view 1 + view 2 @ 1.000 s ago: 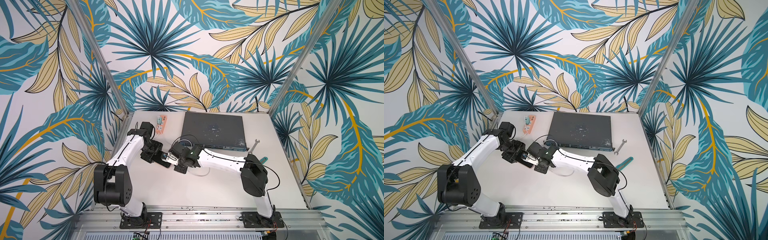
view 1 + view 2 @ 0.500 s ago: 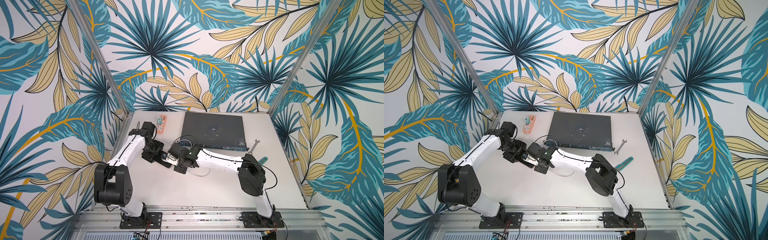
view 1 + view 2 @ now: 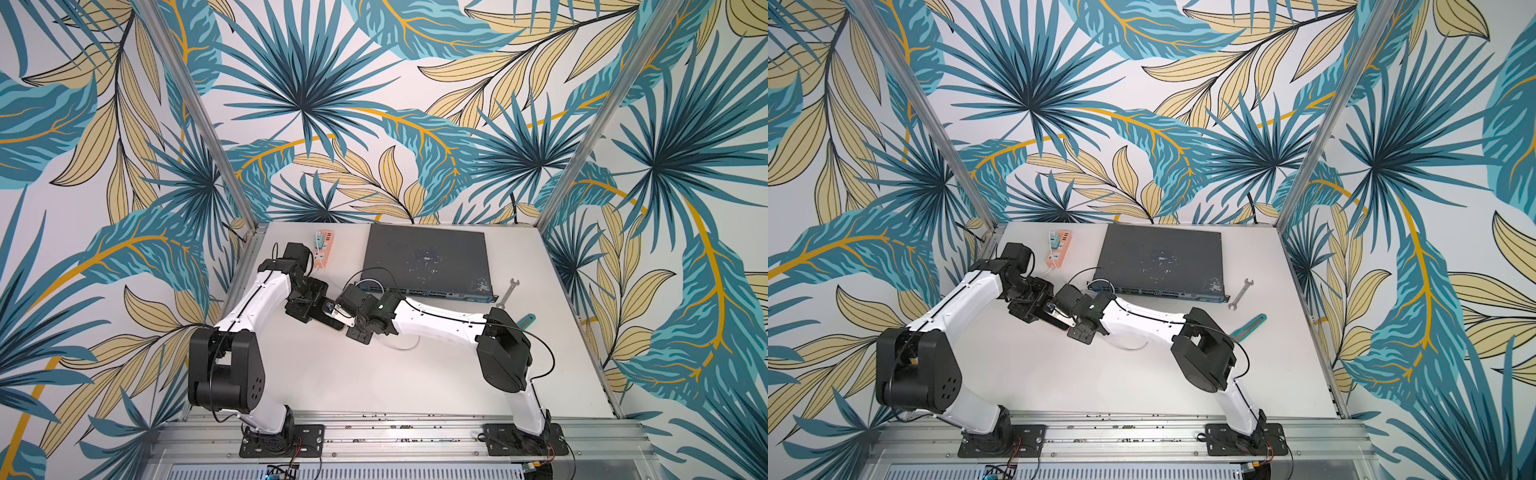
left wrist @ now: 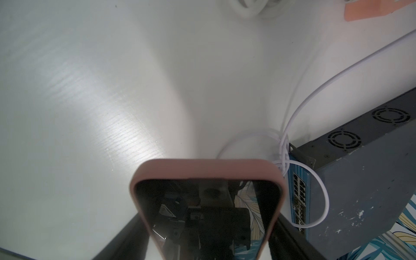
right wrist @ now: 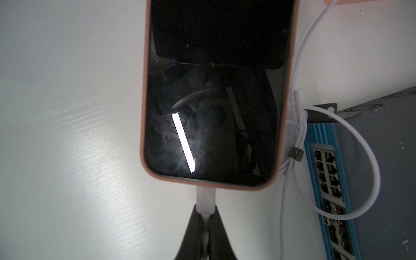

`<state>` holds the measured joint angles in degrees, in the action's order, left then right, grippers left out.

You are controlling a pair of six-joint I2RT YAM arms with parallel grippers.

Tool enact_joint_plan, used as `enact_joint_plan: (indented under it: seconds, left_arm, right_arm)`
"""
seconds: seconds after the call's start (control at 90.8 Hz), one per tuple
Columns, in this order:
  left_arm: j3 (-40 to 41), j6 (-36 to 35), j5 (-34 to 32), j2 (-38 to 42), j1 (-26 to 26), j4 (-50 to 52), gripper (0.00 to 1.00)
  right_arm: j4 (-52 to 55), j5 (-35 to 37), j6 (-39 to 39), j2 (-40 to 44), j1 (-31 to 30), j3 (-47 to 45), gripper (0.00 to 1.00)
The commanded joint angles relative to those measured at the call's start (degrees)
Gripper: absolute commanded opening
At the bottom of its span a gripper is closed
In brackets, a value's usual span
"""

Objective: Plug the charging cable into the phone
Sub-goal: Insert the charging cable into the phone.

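The phone (image 5: 213, 101), black glass in a pink case, is held face up above the table, just left of the table's middle (image 3: 332, 318) (image 3: 1054, 318). My left gripper (image 4: 206, 236) is shut on its sides, with a dark finger (image 4: 126, 238) against each long edge. My right gripper (image 5: 205, 213) is shut on the white plug (image 5: 204, 198) of the charging cable (image 5: 369, 162). The plug's body meets the middle of the phone's bottom edge and its metal tip is hidden. The thin cable loops beside the phone (image 4: 324, 195). In both top views the two grippers (image 3: 309, 307) (image 3: 347, 321) face each other across the phone.
A dark grey network switch (image 3: 424, 259) lies at the back, its port side close to the cable loops. An orange power strip (image 3: 322, 249) sits at the back left, a wrench (image 3: 508, 293) and a teal tool (image 3: 525, 321) at the right. A coiled thick white cord (image 4: 249, 7) lies beyond the phone.
The right arm has edged slightly left toward the phone with the plug in its jaws. The left arm and the phone have shifted slightly to the right.
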<state>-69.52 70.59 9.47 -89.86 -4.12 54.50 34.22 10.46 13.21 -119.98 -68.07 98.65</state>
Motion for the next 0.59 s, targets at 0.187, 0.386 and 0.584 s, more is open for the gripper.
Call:
enact_joint_plan:
  seconds: [0.187,0.386,0.584]
  left_arm:
    - [0.27,1.31,4.54,1.01,-0.55,-0.20,0.00]
    - [0.69,1.36,4.87,1.01,-1.02,-0.49,0.00]
    - [0.72,1.27,5.26,0.66,-1.38,-0.84,0.00]
  right_arm:
    - [-7.65,0.63,-0.21,3.44,-0.28,-0.48,0.00]
    - [-7.59,0.03,0.10,2.95,-0.26,-0.01,0.00]
    - [-7.33,-0.44,0.23,2.23,-0.26,1.02,0.00]
